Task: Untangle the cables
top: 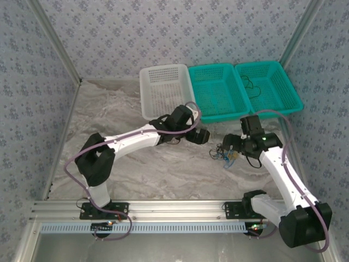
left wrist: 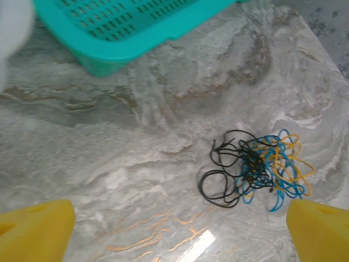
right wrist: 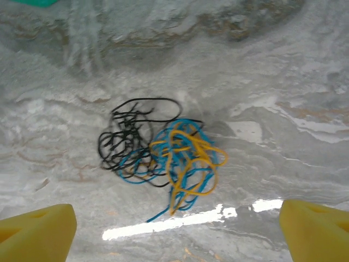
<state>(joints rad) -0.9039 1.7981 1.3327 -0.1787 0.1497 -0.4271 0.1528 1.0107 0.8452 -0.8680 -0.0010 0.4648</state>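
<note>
The yellow fingers (left wrist: 38, 229) of the left gripper (left wrist: 177, 234) stand wide apart and hold nothing. The padded fingers (right wrist: 38, 232) of the right gripper (right wrist: 174, 232) are spread just as wide and are also empty.

The cables (right wrist: 161, 150) lie in one knotted clump on the marble-patterned table (top: 136, 164), in front of both grippers. In the right wrist view the black loops sit on the left of the clump. The blue and yellow-tan strands are piled on its right, with one blue end trailing toward the camera. In the left wrist view the clump (left wrist: 256, 169) lies off to the right, with a black loop hanging out at its lower left.

From above, the clump (top: 223, 155) sits between the two arms, just below the right gripper (top: 228, 143) and near the left gripper (top: 202, 136). Bare tabletop surrounds it.

Three mesh baskets stand side by side along the far edge, well apart from the clump: a white basket (top: 144, 93), a middle teal basket (top: 215, 93) and a right teal basket (top: 278, 90). A thin black cord (top: 252, 84) lies in the right one. The left arm's wrist reaches across in front of the white basket.
</note>
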